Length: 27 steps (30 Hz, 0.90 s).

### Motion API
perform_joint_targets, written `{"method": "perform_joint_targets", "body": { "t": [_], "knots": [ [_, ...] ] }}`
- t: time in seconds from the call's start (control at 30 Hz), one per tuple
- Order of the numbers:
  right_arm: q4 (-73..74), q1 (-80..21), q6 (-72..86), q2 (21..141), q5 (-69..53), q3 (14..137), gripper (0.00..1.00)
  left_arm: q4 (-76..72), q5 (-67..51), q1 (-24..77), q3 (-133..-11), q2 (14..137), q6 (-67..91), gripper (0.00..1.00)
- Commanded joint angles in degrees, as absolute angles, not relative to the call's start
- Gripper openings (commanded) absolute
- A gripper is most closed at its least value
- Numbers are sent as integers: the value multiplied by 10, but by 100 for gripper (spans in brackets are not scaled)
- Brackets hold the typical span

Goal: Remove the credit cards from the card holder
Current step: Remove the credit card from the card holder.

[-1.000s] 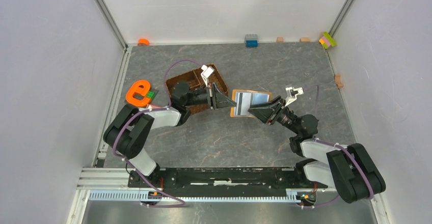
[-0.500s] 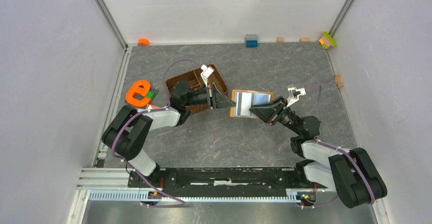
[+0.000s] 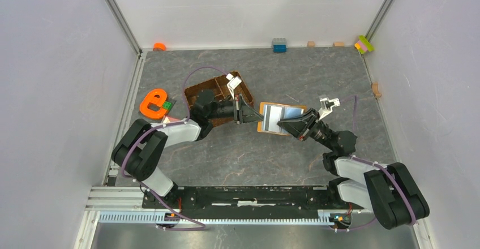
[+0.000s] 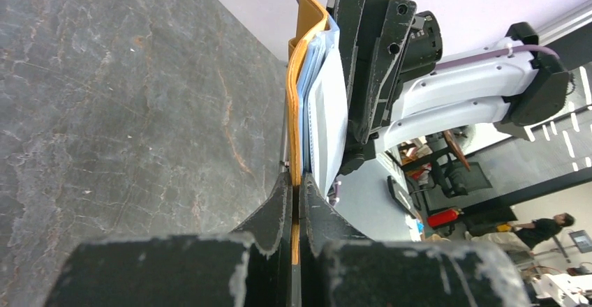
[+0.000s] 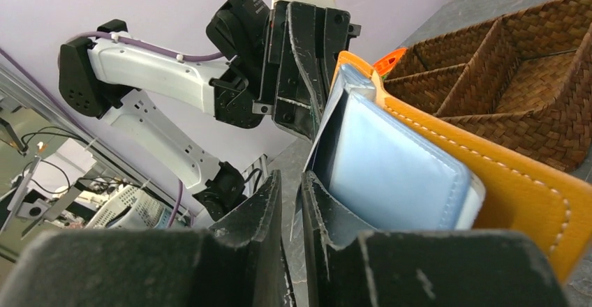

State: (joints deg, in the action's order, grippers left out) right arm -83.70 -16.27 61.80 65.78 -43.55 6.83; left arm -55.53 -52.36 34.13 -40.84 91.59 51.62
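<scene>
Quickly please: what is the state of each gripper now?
Left gripper: closed on the edge of the card holder.
Right gripper: almost closed beside the credit cards; a grip cannot be told.

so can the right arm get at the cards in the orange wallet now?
Likely yes. The left hand pinches the orange-tan folding card holder by one edge, its pale grey-white cards facing the right hand, whose tips sit right at them. Nothing between.
</scene>
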Motion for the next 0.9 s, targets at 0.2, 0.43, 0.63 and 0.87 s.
{"method": "perform_joint_targets", "body": {
  "t": [0.2,0.43,0.63,0.87],
  "knots": [
    [-961,-168,649,681,-455,76,5,-513,-507,365,-428,888,458,2],
    [-875,-160,602,640,-423,66,0,-599,-495,325,-383,869,511,2],
    [-799,-154,562,604,-404,66,0,-658,-516,316,-382,889,553,2],
    [-804,-155,563,615,-410,71,0,-694,-529,320,-385,904,572,21]
  ]
}}
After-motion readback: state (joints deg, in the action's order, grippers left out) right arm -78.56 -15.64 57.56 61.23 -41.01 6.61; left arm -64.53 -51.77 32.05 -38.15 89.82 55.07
